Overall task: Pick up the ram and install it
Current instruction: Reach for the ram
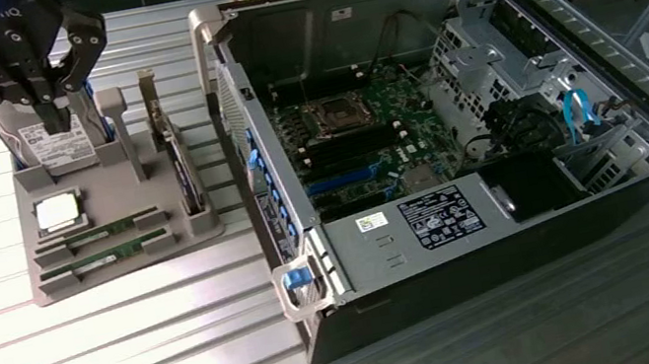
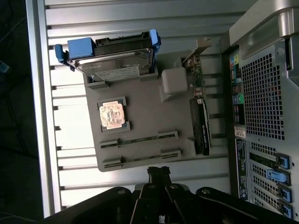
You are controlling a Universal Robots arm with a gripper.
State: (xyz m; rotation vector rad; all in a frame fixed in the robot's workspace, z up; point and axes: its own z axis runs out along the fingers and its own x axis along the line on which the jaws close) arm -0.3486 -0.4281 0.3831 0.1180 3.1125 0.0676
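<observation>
Two rams, thin green sticks, lie side by side in the slots of a grey holder tray (image 1: 132, 266): one ram (image 1: 106, 230) and the second ram (image 1: 108, 254). In the wrist view they are the ram (image 2: 140, 139) and the second ram (image 2: 140, 158) just beyond my fingertips. My gripper (image 1: 57, 117) hangs above the tray's near end, well above the rams. Its fingers (image 2: 159, 173) are shut together and hold nothing. The open computer case (image 1: 448, 120) shows the motherboard with black and blue memory slots (image 1: 353, 152).
The tray also carries a silver hard drive with a white label (image 1: 57, 144), a square CPU chip (image 1: 58, 211) and an upright expansion card (image 1: 178, 168). All of it stands on a slatted metal table (image 1: 87, 354). The case's side wall (image 1: 244, 106) rises beside the tray.
</observation>
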